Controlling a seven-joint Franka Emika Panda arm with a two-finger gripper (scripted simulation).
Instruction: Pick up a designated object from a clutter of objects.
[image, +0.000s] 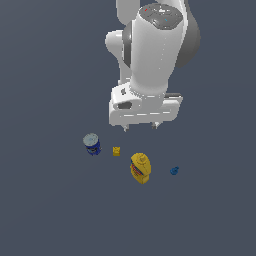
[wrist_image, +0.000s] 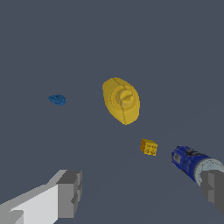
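1. Four small items are lying on the dark floor (image: 45, 210): a blue can (image: 92, 144) with a grey top, a tiny yellow cube (image: 116, 151), a yellow mustard bottle (image: 140, 168) and the tiny blue piece (image: 174, 171), which is the one to take.
2. The blue piece is sitting apart at the exterior view's right of the bottle, clear of everything else.
3. The gripper (image: 139, 126) is hanging above the clutter with its fingers spread wide and nothing between them.
4. I am judging the approach as the step in hand: the gripper is needing to travel sideways until it is directly over the blue piece before descending.
5. Closing on the narrow stem is looking wiser than on the round base, and keeping away from the bottle is avoiding a knock.
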